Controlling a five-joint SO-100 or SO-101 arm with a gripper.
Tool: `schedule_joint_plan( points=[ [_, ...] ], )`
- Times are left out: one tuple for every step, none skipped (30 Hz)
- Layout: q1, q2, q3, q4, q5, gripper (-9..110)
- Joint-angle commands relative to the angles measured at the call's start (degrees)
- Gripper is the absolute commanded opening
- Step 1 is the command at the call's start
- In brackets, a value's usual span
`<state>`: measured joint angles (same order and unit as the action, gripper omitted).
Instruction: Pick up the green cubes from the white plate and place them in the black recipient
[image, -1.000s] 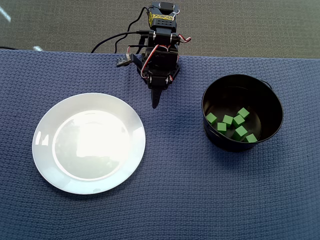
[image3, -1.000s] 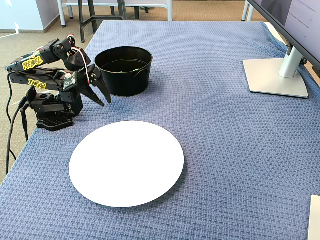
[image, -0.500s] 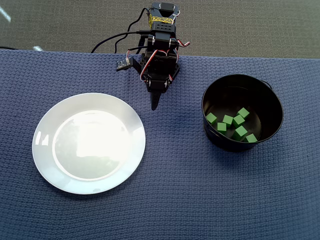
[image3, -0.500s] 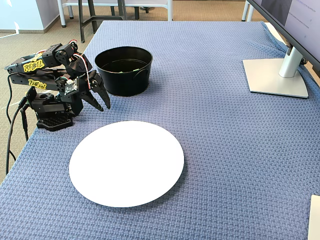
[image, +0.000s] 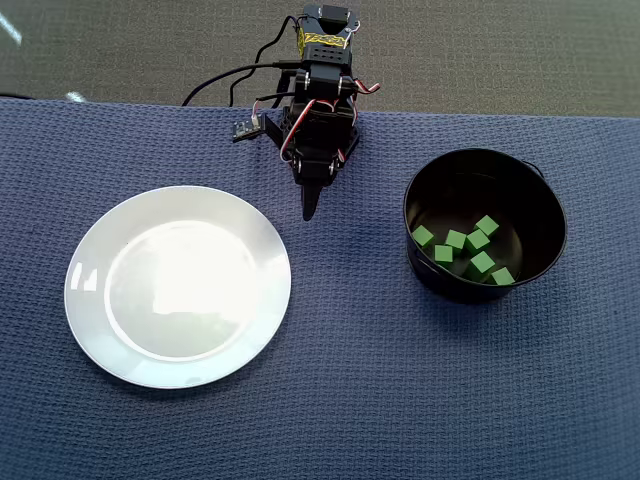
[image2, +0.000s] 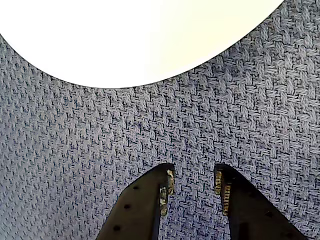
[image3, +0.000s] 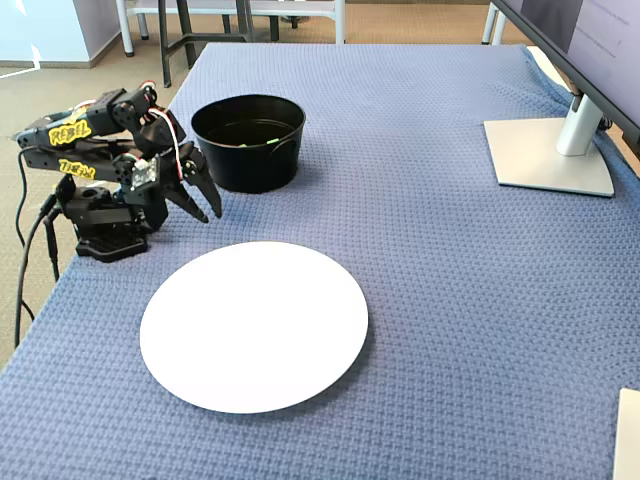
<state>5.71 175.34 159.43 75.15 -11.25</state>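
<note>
Several green cubes (image: 468, 248) lie inside the black recipient (image: 432, 274) at the right of the overhead view. The recipient (image3: 232, 166) stands beside the arm in the fixed view, with only a sliver of green (image3: 271, 141) showing. The white plate (image: 178, 285) is bare; it also shows in the fixed view (image3: 254, 325) and at the top of the wrist view (image2: 135, 35). My gripper (image2: 194, 180) hangs open above the blue cloth, between plate and recipient, holding nothing. It also shows in the overhead view (image: 310, 210) and the fixed view (image3: 207, 214).
A blue woven cloth (image3: 450, 260) covers the table. A monitor stand (image3: 550, 155) sits at the far right in the fixed view. The arm's base (image3: 100, 225) and cables (image: 225, 80) are at the table edge.
The arm has moved slightly away from its base and the gripper has lowered a little. Plate, recipient and cubes have not moved.
</note>
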Motion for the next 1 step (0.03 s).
schedule_joint_plan(
  points=[
    [0.6,0.6,-2.1,0.5,0.2,0]
  ],
)
